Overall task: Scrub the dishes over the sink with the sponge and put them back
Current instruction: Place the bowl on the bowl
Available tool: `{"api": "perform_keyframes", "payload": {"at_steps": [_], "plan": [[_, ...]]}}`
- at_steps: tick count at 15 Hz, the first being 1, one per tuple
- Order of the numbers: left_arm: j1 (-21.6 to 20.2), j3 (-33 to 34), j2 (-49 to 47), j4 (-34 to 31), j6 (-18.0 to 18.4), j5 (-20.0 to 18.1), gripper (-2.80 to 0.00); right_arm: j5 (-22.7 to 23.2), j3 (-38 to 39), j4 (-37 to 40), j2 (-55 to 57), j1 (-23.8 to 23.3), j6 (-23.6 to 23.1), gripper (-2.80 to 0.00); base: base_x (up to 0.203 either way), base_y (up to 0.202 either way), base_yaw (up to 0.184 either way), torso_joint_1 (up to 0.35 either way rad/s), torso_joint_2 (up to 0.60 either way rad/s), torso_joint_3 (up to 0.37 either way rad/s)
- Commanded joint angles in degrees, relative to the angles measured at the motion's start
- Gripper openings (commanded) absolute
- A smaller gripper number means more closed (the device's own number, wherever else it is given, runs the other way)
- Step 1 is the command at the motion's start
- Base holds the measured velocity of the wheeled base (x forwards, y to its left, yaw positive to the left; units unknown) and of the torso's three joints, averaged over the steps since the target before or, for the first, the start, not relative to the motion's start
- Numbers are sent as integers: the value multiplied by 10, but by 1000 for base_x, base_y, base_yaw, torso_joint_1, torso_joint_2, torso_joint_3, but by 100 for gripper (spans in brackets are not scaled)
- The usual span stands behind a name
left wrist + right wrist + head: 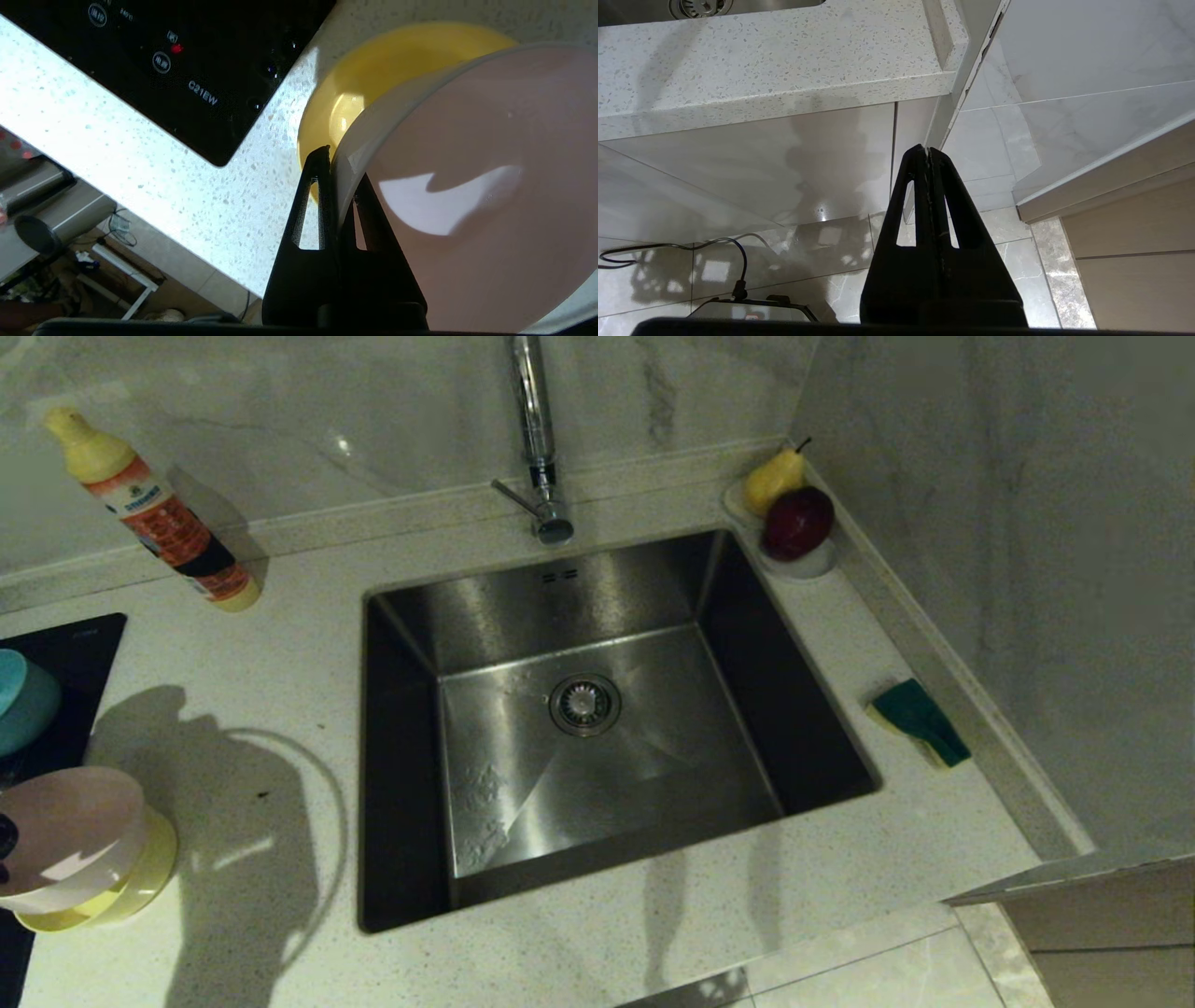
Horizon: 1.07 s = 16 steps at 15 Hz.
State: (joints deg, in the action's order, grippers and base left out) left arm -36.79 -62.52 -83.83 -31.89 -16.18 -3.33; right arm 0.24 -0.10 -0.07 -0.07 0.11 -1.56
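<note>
At the left edge of the counter, my left gripper (334,168) is shut on the rim of the pale pink bowl (61,831) (467,186), one finger inside and one outside. The pink bowl is tilted and overlaps the yellow bowl (140,887) (373,79), which sits on the counter. A light blue bowl (23,700) rests on the stove top. The green and yellow sponge (920,721) lies on the counter to the right of the sink (579,709). The right gripper (928,151) hangs shut and empty beyond the counter's front edge, over the floor.
A black stove top (70,649) (187,56) fills the far left. A detergent bottle (154,513) stands at the back left. The chrome tap (537,439) stands behind the sink. A white dish (812,565) with fruit sits in the back right corner by the wall.
</note>
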Motion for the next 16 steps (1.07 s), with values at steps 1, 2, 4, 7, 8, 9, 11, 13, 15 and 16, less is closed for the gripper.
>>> {"api": "perform_keyframes", "payload": {"at_steps": [1,2,4,7,8,9,11,13,15,16], "plan": [[0,19,-6,21,-2,0,-280,0,0,0,0,1,0,-280,0,0,0,0,0,0],[0,29,-8,43,-2,1,-280,0,0,0,0,0,0,-280,0,0,0,0,0,0],[-2,35,-12,66,-3,2,-280,0,0,0,0,0,0,-280,0,0,0,0,0,0],[-5,36,-12,79,-7,-14,-280,0,0,0,0,1,0,-280,0,0,0,0,0,0],[-11,37,-10,81,-7,-34,-280,0,0,0,0,0,0,-280,0,0,0,0,0,0],[-14,37,-9,82,-7,-53,-280,0,0,0,0,1,0,-280,0,0,0,0,0,0],[-18,46,-5,82,-6,-80,-280,0,0,0,0,0,0,-280,0,0,0,0,0,0],[-18,57,-3,83,-6,-116,-280,0,0,0,0,0,0,-280,0,0,0,0,0,0],[-18,63,-7,86,-4,-118,-280,0,0,0,0,0,0,-280,0,0,0,0,0,0],[-19,63,-10,93,-4,-116,-280,0,0,0,0,0,0,-280,0,0,0,0,0,0]]}}
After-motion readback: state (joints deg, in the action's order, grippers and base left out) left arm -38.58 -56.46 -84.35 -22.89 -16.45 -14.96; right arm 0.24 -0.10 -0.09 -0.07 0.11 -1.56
